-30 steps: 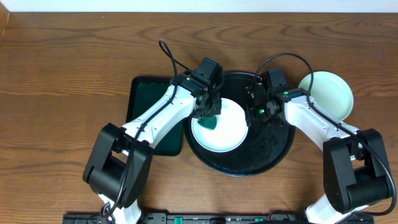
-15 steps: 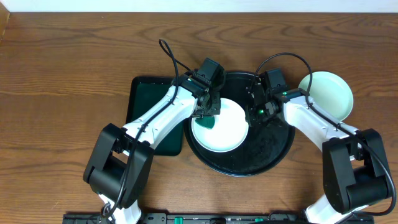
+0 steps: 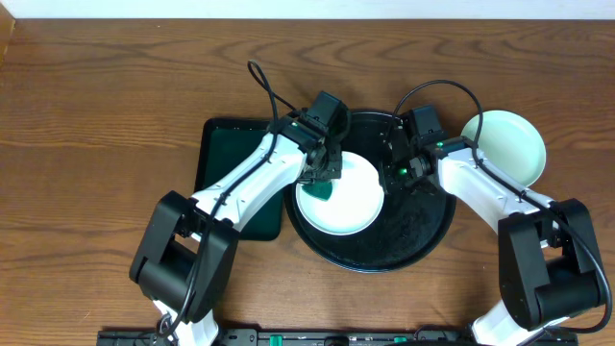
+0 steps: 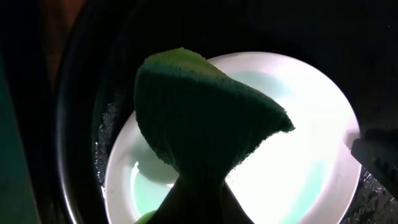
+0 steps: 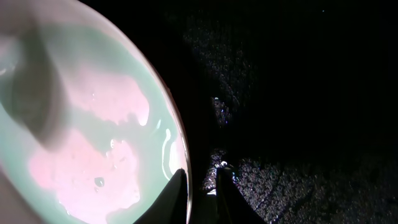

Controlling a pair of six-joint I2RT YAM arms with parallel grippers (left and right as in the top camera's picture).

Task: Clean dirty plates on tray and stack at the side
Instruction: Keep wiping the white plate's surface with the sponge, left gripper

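The tray (image 3: 423, 235) holds one wet plate (image 3: 357, 210) and a second plate (image 3: 506, 144) sits on the table to its right. The left gripper (image 3: 328, 175) is clamped on a green sponge (image 4: 199, 118) over the tray's plate. The right gripper (image 5: 202, 186) straddles that plate's rim, jaws narrowly parted; I cannot tell whether it grips. Overhead, nothing has shifted since a second ago.

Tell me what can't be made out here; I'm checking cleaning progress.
Left wrist: the sponge covers the middle of the plate, hiding any smear.
Overhead: the side plate is seen from above only; plates beneath would be hidden.
Right wrist: darkness hides whether the right gripper pinches the rim.
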